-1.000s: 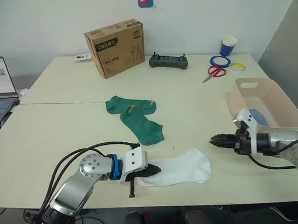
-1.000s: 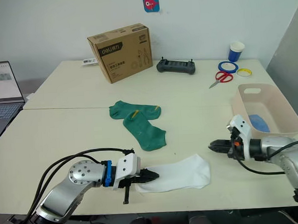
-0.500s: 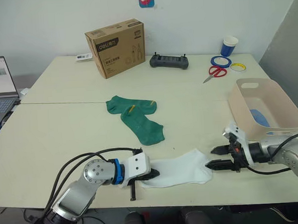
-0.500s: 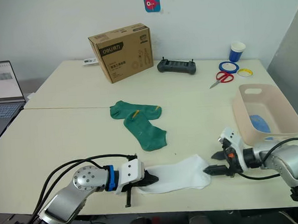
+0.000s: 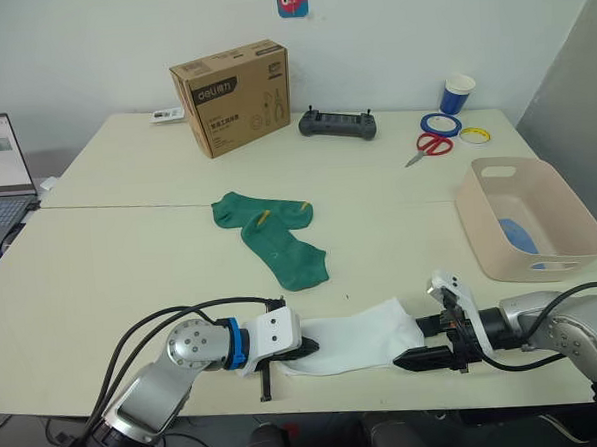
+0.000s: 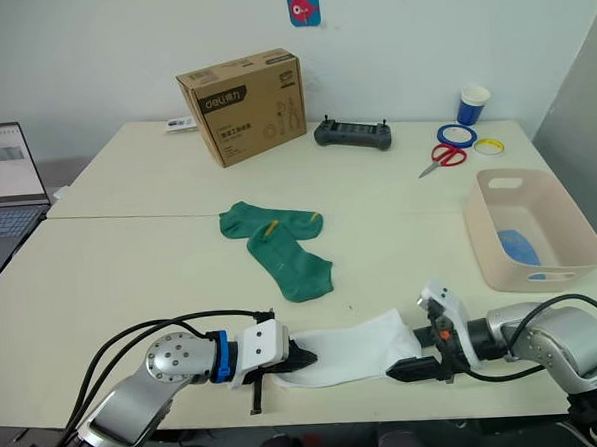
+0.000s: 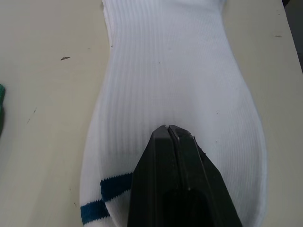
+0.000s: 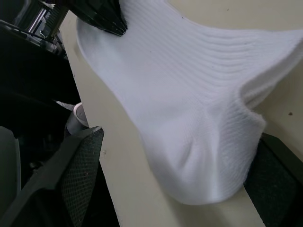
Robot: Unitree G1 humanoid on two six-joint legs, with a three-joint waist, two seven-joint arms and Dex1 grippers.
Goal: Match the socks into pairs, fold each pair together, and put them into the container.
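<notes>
Since the earlier frames the right gripper (image 5: 414,358) has dropped from mid-air to the heel and cuff end of the white sock (image 5: 355,342), its fingers spread wide around that end, not yet closed. The left gripper (image 5: 303,349) has stayed closed, pinning the toe end. The sock lies near the table's (image 5: 120,263) front edge, long axis running from one gripper to the other; the right one is nearer the heel and cuff end for folding.
</notes>
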